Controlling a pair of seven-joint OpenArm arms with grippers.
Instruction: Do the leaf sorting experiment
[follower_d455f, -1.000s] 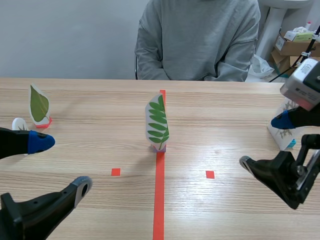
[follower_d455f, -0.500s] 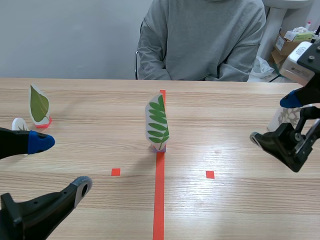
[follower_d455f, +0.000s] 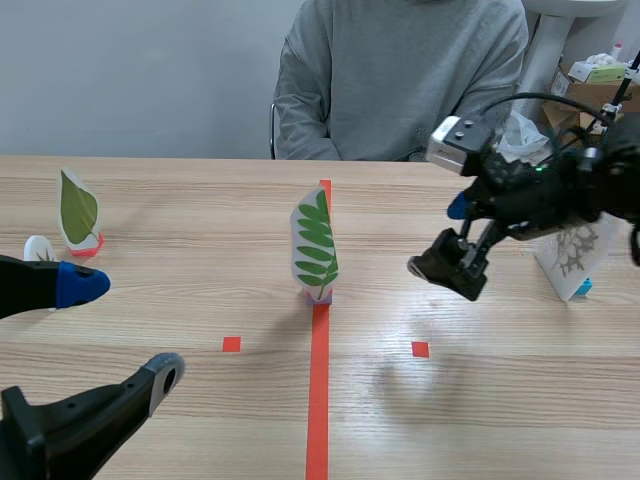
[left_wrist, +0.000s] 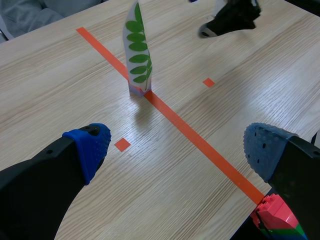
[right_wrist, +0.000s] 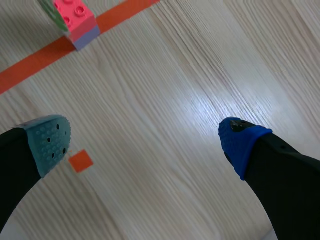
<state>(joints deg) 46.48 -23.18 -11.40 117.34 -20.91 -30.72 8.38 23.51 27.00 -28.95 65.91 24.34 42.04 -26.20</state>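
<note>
A white card with a many-leaflet green leaf (follower_d455f: 315, 245) stands upright on a pink and purple brick on the red tape line at the table's middle. It also shows ahead of my left gripper (left_wrist: 137, 52); its brick (right_wrist: 77, 20) lies ahead of my right gripper. My right gripper (follower_d455f: 440, 238) hangs open above the table, to the right of this card, nothing between its fingers (right_wrist: 145, 140). My left gripper (follower_d455f: 125, 330) stands open well above the table at the near left, empty (left_wrist: 177, 150). A single-leaf card (follower_d455f: 78, 210) on a red base stands at the far left.
A person in a grey top (follower_d455f: 400, 80) sits across the table. A pale patterned leaf card (follower_d455f: 575, 255) stands at the right edge. A small white piece (follower_d455f: 38, 247) lies by the single-leaf card. A red and green brick (left_wrist: 277, 220) shows under my left gripper's finger.
My right arm has swung in from the right edge toward the middle, sinking, and its open gripper now hangs near the centre leaf card. The left arm and cards are unmoved.
</note>
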